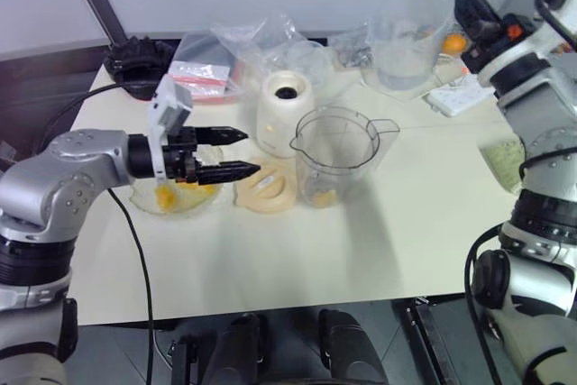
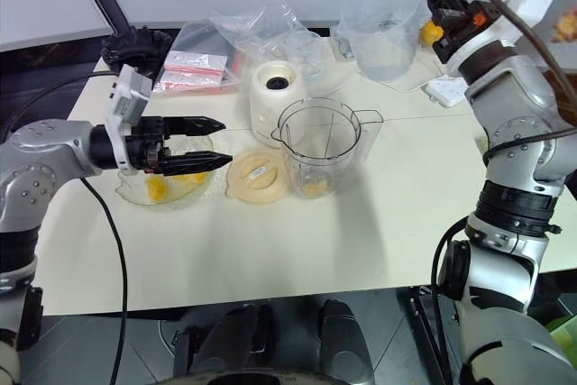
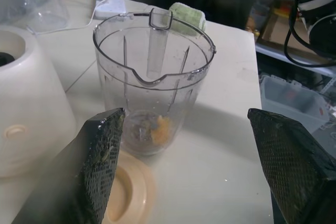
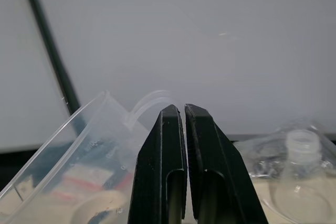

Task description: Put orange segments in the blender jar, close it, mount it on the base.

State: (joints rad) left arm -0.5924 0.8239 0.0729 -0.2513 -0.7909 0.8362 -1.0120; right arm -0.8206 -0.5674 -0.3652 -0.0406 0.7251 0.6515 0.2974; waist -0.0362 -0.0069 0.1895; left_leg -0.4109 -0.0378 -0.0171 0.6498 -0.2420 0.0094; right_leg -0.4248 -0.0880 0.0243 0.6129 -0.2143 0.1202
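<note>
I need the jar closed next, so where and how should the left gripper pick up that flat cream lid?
Grip the lid by the raised ridge across its middle, from above; it lies flat between the glass bowl and the blender jar. The left gripper hangs open beside it.

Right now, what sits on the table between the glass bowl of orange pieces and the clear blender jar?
The flat round cream lid lies there, between the bowl and the blender jar, in the right eye view.
</note>
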